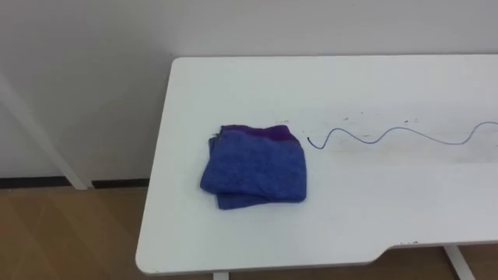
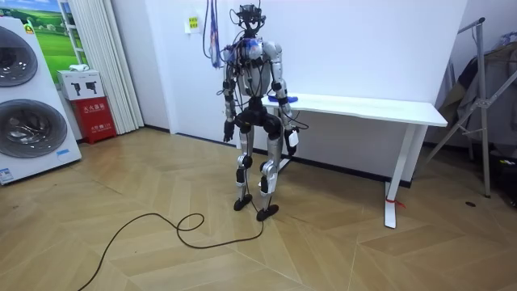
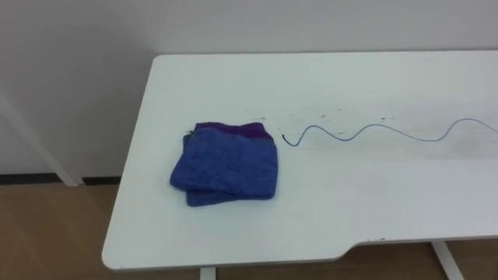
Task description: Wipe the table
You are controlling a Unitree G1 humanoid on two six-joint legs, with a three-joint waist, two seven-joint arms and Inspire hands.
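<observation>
A folded blue cloth with a purple edge at its far side lies on the white table, near the table's left end. A thin blue wavy line runs across the tabletop from just right of the cloth towards the right edge of the view. In the room view I stand at the table's left end, close to the cloth. Both arms hang down, with my left hand and right hand below the tabletop, away from the cloth.
The table stands against a white wall, its left and front edges close to the cloth. A white slanted bar stands left of the table. Washing machines and a red box are at the room view's left, a metal rack at its right.
</observation>
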